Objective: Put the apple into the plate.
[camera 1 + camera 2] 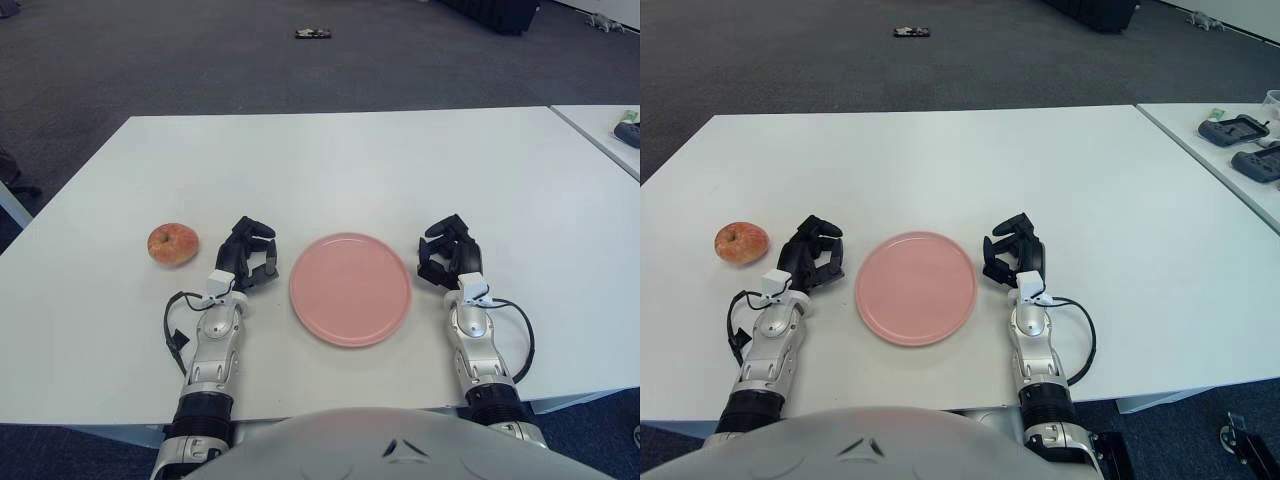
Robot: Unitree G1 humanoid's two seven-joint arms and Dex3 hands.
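A red-yellow apple point(173, 244) sits on the white table point(340, 160) at the left. A pink plate point(350, 288) lies in the middle near the front edge, with nothing on it. My left hand point(248, 256) shows between the apple and the plate, a short gap to the right of the apple, its fingers curled and holding nothing. My right hand point(447, 253) shows just right of the plate, fingers curled too, with nothing in them.
A second white table point(1230, 150) stands at the right with dark devices point(1238, 128) on it. A small dark object point(312, 33) lies on the grey carpet beyond the table.
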